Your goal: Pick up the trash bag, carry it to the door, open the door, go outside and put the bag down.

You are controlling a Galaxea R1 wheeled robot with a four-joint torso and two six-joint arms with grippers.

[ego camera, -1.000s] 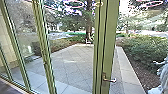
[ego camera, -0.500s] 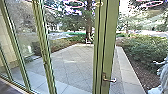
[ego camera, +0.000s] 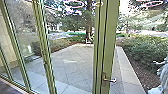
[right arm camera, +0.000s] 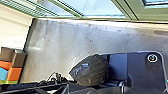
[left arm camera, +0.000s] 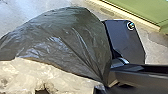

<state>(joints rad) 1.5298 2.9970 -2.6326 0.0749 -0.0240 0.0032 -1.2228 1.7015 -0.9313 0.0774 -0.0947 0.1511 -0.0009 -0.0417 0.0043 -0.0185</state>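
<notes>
in the head view, paving (ego camera: 72, 62) is stretching beyond the green-framed door (ego camera: 110, 37), whose handle (ego camera: 109, 80) is jutting out. in the left wrist view, the left gripper (left arm camera: 102, 85) is grasping the trash bag (left arm camera: 62, 32) where its folds are converging, inside the door; dark film is hiding the contents. in the right wrist view, the bag is bulging short of the door; whether the right gripper is clenching or released, i cannot tell.

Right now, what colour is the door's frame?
The frame is green, best seen in the head view.
</notes>
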